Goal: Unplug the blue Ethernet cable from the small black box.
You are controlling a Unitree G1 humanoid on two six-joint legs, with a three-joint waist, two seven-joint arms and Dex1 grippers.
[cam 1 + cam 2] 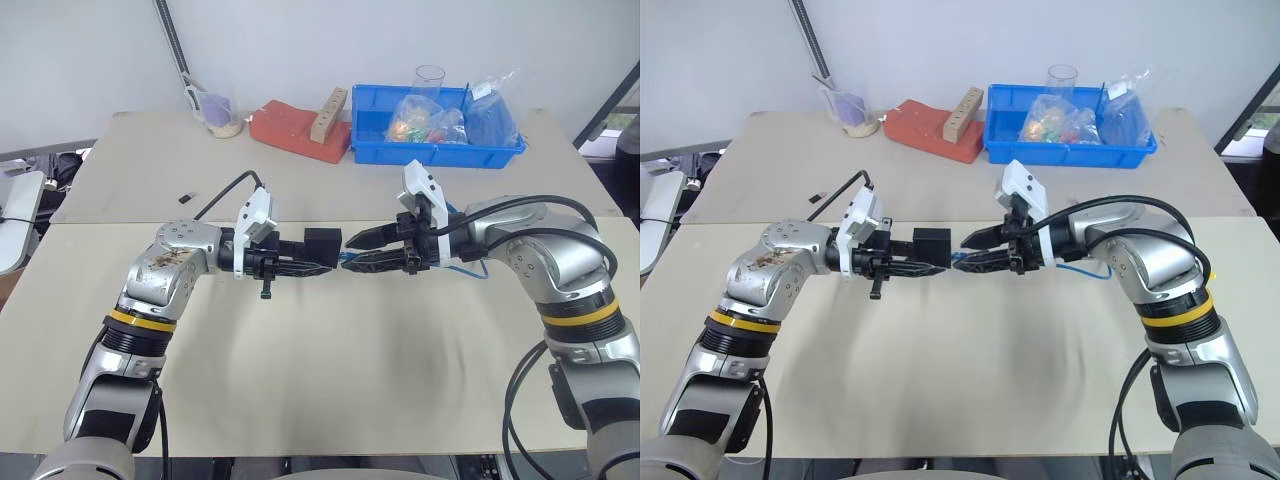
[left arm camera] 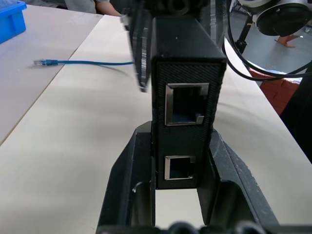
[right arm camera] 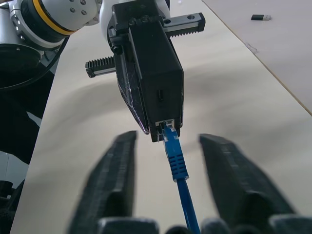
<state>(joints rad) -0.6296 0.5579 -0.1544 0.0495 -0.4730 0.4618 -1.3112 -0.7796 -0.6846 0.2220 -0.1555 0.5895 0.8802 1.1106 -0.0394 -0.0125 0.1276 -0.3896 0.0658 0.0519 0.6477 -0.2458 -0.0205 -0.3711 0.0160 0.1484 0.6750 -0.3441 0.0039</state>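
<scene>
My left gripper (image 1: 325, 265) is shut on the small black box (image 1: 322, 243), held above the table's middle. In the left wrist view the small black box (image 2: 187, 97) stands between the fingers (image 2: 127, 180) and shows two empty ports on this side. My right gripper (image 1: 350, 253) faces it from the right and is open. In the right wrist view the blue Ethernet cable (image 3: 179, 165) runs between the fingers (image 3: 119, 170), touching neither, and its plug sits at a port in the box (image 3: 151, 63). The rest of the cable (image 1: 1080, 268) trails under my right arm; its free end (image 2: 41, 62) lies on the table.
At the table's back stand a blue bin (image 1: 437, 150) with bagged items, a red block (image 1: 295, 130) with a wooden piece (image 1: 330, 115), and a cup (image 1: 222, 115). A tiny black stick (image 1: 186, 197) lies at the back left. A seam (image 1: 100, 222) crosses the tabletop.
</scene>
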